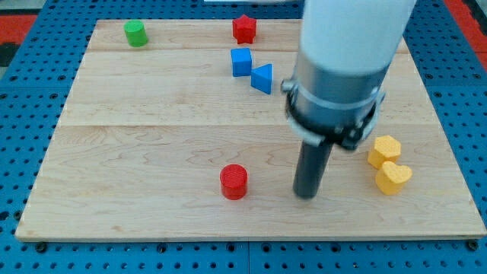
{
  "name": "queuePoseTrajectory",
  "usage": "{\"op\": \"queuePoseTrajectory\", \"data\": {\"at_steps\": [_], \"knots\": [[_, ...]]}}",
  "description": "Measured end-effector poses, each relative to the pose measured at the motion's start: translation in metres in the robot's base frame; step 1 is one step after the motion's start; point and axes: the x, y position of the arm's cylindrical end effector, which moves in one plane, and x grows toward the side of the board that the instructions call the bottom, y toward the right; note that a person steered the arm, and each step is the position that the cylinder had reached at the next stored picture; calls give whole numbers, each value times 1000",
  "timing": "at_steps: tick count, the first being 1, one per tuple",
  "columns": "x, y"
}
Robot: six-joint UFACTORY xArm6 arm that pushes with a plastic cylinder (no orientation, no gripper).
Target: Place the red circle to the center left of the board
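The red circle [233, 182] stands on the wooden board [152, 137] near the view's bottom, a little left of the middle. My tip [306, 195] rests on the board to the right of the red circle, nearly two block widths of bare wood between them. The dark rod rises from the tip into the grey and white arm body that covers the view's upper right.
A green circle [136, 33] sits at the top left. A red star [244, 29] sits at the top middle. A blue cube [241, 62] and a blue triangle [262, 78] lie below it. A yellow hexagon [384, 151] and a yellow heart [393, 177] sit at the right.
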Motion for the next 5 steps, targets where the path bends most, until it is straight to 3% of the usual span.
{"op": "queuePoseTrajectory", "data": {"at_steps": [1, 5], "knots": [[6, -52], [-148, -165]]}}
